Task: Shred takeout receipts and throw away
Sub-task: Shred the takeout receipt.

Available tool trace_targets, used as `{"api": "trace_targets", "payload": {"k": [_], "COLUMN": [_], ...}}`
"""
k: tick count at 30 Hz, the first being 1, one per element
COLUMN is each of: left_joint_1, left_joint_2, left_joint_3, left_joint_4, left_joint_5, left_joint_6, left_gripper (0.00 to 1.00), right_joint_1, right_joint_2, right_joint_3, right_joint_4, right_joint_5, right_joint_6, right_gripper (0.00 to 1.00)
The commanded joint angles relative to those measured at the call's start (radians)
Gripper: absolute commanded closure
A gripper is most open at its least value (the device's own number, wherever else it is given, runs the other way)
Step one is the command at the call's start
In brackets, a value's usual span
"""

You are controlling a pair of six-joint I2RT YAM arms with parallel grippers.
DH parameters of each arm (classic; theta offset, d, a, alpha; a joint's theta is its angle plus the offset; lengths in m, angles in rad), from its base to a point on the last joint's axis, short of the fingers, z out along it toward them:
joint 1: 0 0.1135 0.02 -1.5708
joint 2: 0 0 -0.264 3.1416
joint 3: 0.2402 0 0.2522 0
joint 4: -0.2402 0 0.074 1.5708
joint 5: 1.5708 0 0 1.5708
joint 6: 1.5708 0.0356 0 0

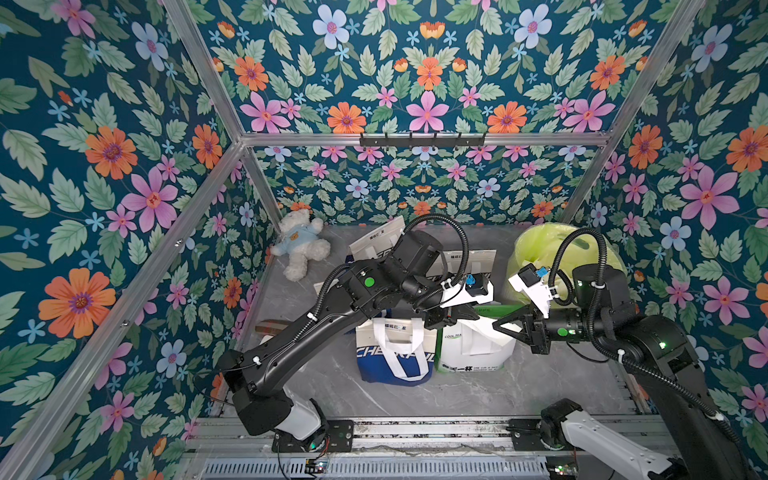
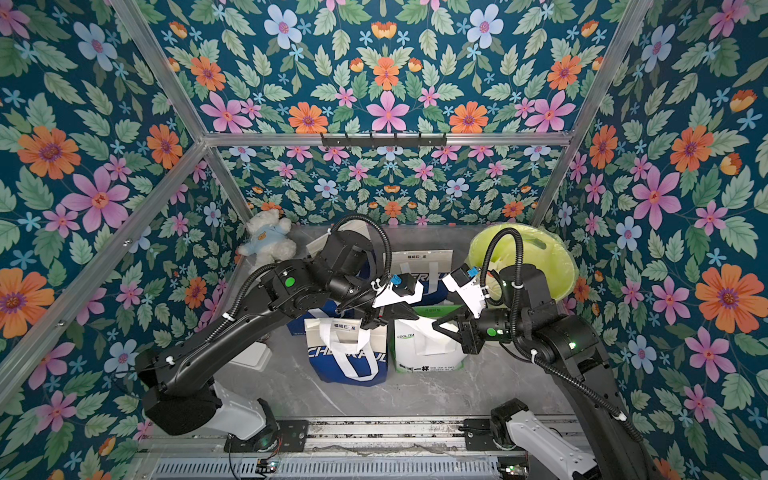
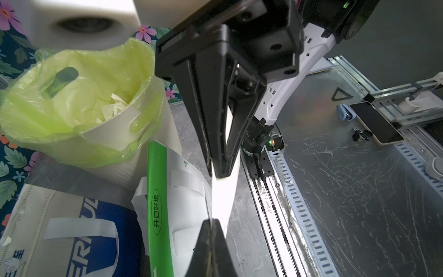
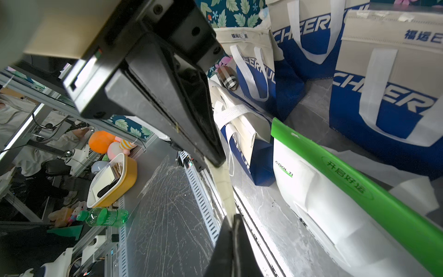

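A thin white takeout receipt [image 3: 224, 199] is stretched between my two grippers above the green-and-white bag [image 1: 473, 349]. My left gripper [image 3: 211, 221] is shut on one end of it. The right gripper [image 4: 233, 217] faces it tip to tip, jaws together on the other end, where the receipt [image 4: 224, 189] shows as a pale strip. In both top views the left gripper [image 1: 478, 314] and the right gripper [image 1: 496, 324] nearly touch, and the slip between them shows white. Torn white scraps [image 3: 112, 108] lie in the bin lined with a yellow-green bag [image 3: 115, 129].
The lined bin [image 1: 536, 249] stands at the back right, behind the right arm. A blue-and-white bag [image 1: 390, 353] stands beside the green-and-white one, with more of them behind. A teddy bear [image 1: 301, 245] lies in the back left corner.
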Motion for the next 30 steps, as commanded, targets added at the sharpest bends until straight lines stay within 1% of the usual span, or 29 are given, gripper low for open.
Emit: {"api": "trace_targets", "payload": {"k": [1,3,4,5,9,12,24,30], "left_joint_1": [0.0,0.0,0.001,-0.001,-0.001,-0.001,-0.001,-0.001], "left_joint_2": [-0.031,-0.052,-0.063,-0.071,-0.1,-0.104,-0.082,-0.081], "left_joint_3": [-0.046,-0.086,-0.107,-0.123,-0.18,-0.189,-0.186,-0.187], "left_joint_4": [0.121,0.176,0.204,0.228,0.324,0.347,0.348,0.347], "left_joint_5": [0.006,0.013,0.018,0.023,0.04,0.052,0.071,0.069], "left_joint_6": [-0.045,-0.071,-0.085,-0.095,-0.14,-0.151,-0.161,-0.161], "left_gripper": [1.0,1.0,1.0,1.0,1.0,1.0,1.0,1.0], "right_joint_1": [0.001,0.001,0.001,0.001,0.001,0.001,0.003,0.002], "right_joint_2": [-0.018,-0.035,-0.042,-0.047,-0.039,-0.026,-0.041,-0.04], "right_joint_3": [-0.015,-0.026,-0.033,-0.036,-0.036,-0.034,-0.067,-0.06], "right_joint_4": [0.066,0.109,0.137,0.16,0.195,0.191,0.243,0.261], "right_joint_5": [0.014,-0.001,-0.01,-0.023,-0.055,-0.058,-0.031,-0.047], "right_joint_6": [0.013,0.032,0.048,0.061,0.084,0.079,0.107,0.115], "right_gripper": [0.62,0.58,0.58,0.6,0.73,0.76,0.78,0.76]}}
